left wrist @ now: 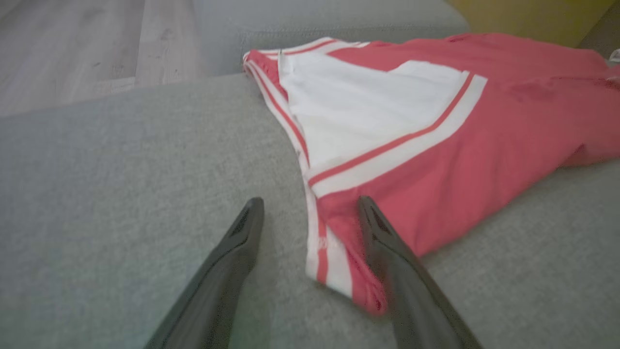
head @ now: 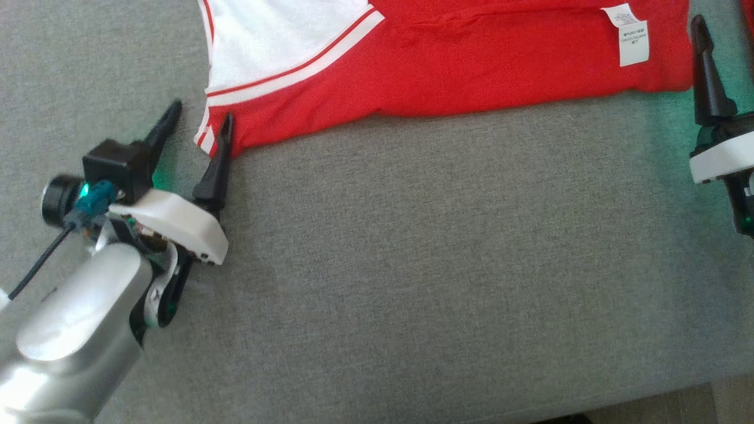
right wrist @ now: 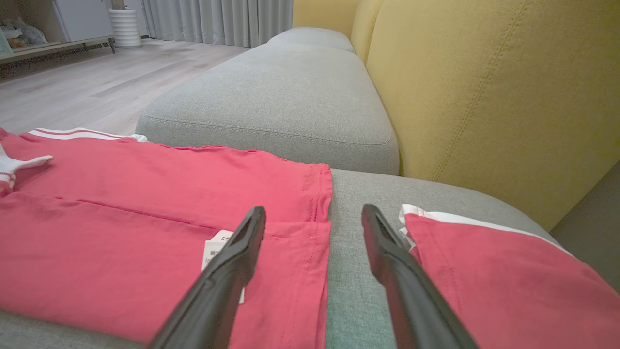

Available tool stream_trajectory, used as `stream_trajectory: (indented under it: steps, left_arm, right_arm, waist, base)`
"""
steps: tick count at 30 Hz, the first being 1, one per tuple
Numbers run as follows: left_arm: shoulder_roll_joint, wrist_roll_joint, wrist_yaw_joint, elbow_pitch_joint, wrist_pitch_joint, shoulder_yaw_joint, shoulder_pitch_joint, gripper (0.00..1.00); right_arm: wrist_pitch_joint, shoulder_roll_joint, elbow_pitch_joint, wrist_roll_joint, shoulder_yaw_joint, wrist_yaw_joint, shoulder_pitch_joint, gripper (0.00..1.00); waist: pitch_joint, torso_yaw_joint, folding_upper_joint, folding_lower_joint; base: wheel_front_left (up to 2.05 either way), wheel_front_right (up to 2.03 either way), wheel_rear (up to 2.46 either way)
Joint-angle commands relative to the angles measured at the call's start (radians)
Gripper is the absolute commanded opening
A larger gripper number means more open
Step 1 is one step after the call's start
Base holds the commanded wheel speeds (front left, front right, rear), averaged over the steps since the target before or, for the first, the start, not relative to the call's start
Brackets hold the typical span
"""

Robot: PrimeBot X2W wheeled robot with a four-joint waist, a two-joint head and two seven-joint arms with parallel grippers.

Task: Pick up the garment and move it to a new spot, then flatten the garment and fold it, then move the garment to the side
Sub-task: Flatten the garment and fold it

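The garment is red with a white panel and red-and-white striped trim, and it lies flat on the grey sofa cushion. A white label sits near its right hem. My left gripper stands open at the garment's lower left corner. In the left wrist view that striped corner lies between the fingers of the left gripper. My right gripper is open at the garment's right hem, its left finger over the label, with nothing held. One right finger shows at the head view's right edge.
Another red cloth with a white edge lies just right of the right gripper. A yellow backrest rises behind the seat. A second grey cushion adjoins farther on. Wooden floor lies beyond the sofa's edge.
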Motion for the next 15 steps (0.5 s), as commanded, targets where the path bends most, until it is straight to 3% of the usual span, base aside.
stream_trajectory:
  steps: [1,6,10,11,12,13,14,15]
  left_arm:
    - [0.03,-0.013,0.019,-0.018,0.015,0.05,0.0,1.0]
    - [0.037,-0.06,0.048,-0.032,0.086,0.046,0.047,1.0]
    - [0.046,-0.095,0.024,-0.075,0.131,0.028,0.076,1.0]
    - [0.049,-0.101,0.018,-0.089,0.139,0.024,0.083,0.89]
    - [0.052,-0.106,0.015,-0.101,0.145,0.021,0.088,0.57]
    - [0.056,-0.111,0.012,-0.113,0.149,0.02,0.094,0.38]
    - [0.059,-0.117,0.009,-0.126,0.152,0.02,0.099,0.09]
    - [0.063,-0.12,0.007,-0.138,0.152,0.021,0.103,0.0]
  right_arm:
    - [-0.009,-0.014,-0.028,0.004,0.001,0.007,0.029,1.0]
    - [-0.009,-0.013,-0.03,0.005,-0.003,0.007,0.036,1.0]
    - [-0.009,-0.012,-0.03,0.004,-0.011,0.007,0.04,1.0]
    - [-0.009,-0.012,-0.03,0.003,-0.013,0.007,0.042,1.0]
    - [-0.009,-0.013,-0.03,0.003,-0.015,0.007,0.044,1.0]
    - [-0.009,-0.013,-0.03,0.002,-0.017,0.007,0.047,1.0]
    - [-0.009,-0.013,-0.03,0.002,-0.02,0.007,0.049,1.0]
    - [-0.009,-0.013,-0.028,0.002,-0.021,0.007,0.051,1.0]
  waist:
    - [-0.001,-0.002,0.0,0.0001]
    - [-0.001,-0.006,0.0,0.0001]
    - [-0.004,-0.008,0.0,0.0001]
    - [-0.005,-0.007,0.0,0.0001]
    - [-0.006,-0.006,0.0,0.0001]
    - [-0.007,-0.004,0.0,0.0001]
    - [-0.008,-0.003,0.0,0.0001]
    - [-0.008,-0.001,0.0,0.0001]
  base:
    - [0.0,0.0,0.0]
    - [0.0,0.0,0.0]
    - [0.0,0.0,0.0]
    - [0.0,0.0,0.0]
    - [0.0,0.0,0.0]
    - [0.0,0.0,0.0]
    - [0.0,0.0,0.0]
    - [0.0,0.0,0.0]
